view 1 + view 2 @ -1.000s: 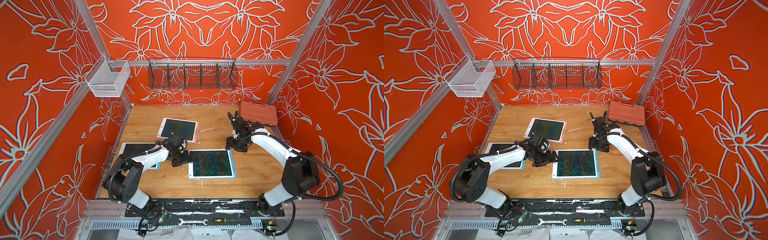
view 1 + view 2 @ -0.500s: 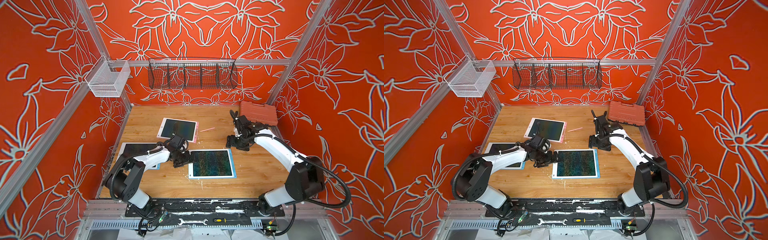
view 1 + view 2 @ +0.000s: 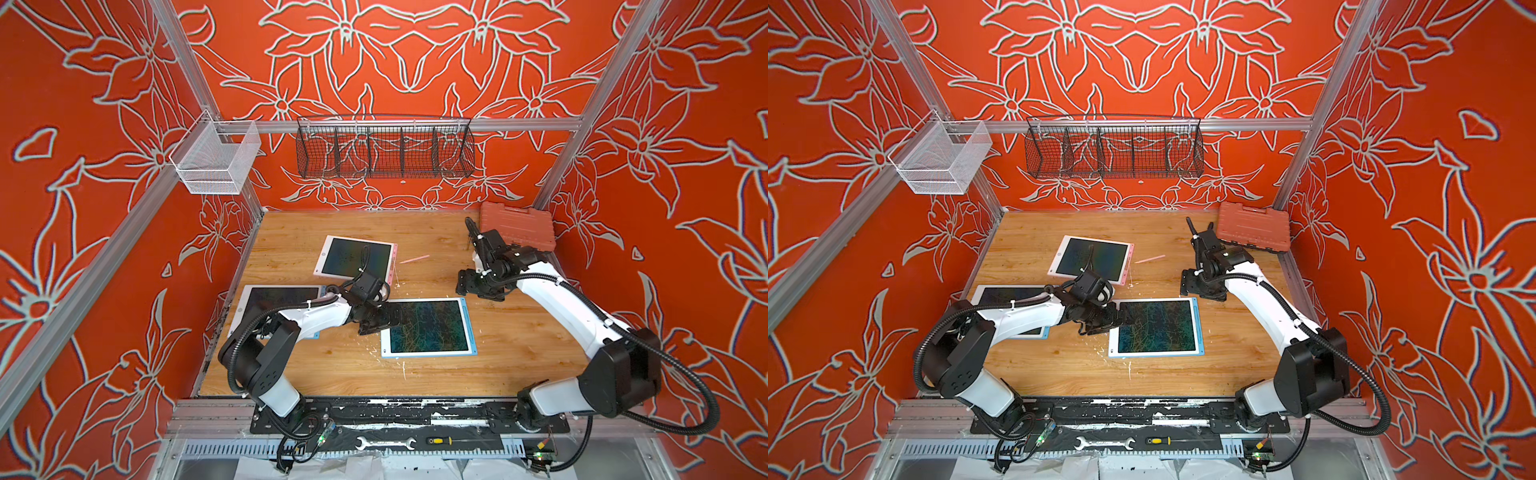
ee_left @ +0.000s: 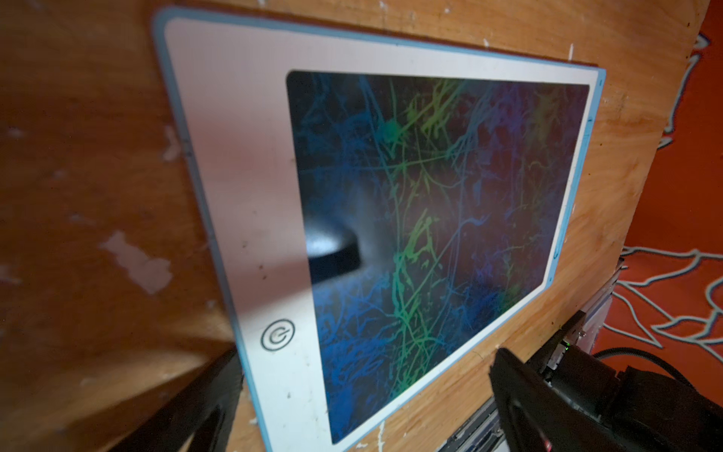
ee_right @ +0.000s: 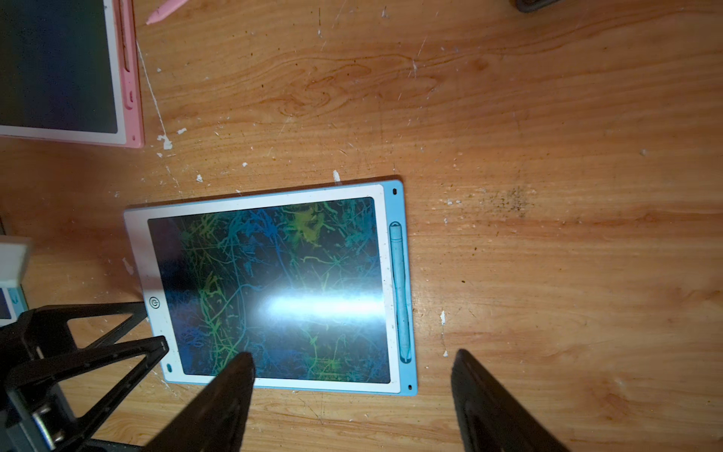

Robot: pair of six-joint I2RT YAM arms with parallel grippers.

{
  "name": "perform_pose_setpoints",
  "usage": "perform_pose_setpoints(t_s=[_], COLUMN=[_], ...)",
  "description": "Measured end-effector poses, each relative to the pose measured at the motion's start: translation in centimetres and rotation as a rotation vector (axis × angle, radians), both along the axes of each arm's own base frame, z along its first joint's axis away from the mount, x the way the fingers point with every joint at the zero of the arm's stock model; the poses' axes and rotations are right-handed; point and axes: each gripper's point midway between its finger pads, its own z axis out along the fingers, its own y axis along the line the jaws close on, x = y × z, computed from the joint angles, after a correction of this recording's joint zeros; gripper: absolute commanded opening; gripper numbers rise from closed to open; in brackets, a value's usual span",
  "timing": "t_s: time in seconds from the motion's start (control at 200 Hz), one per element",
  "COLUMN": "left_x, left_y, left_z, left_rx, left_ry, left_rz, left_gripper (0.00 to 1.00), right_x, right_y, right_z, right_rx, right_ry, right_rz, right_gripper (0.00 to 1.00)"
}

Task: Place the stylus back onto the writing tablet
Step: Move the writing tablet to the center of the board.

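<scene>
Gleaming rectangular tablet [image 5: 274, 289], slim stylus [image 5: 400, 289]

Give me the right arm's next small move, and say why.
Probably draw the right gripper up and away from the blue tablet. The blue stylus already lies in the slot along the tablet's edge, and the gripper stands open and empty, so it has nothing left to hold there. The pink stylus lies loose on the table and may be a later target.
</scene>
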Motion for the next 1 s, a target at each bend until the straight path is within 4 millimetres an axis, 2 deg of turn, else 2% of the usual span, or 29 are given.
perform_pose_setpoints(t_s=[0.4,1.001], left_x=[0.8,1.4], left_y=[-4.8,-12.3], left_z=[0.2,0.6], left_rx=[-0.041,-0.103], left_ry=[-0.018,-0.033], left_rz=[-0.049,-0.116], left_gripper=[0.97,0.98], right_x=[-0.6,-0.9], right_y=[-1.0,-2.7], right_z=[1.4,2.2], right_rx=[-0.026,-0.068], right_ry=[-0.040,-0.048], right_rz=[-0.012,-0.012], right_gripper=[0.83,0.83])
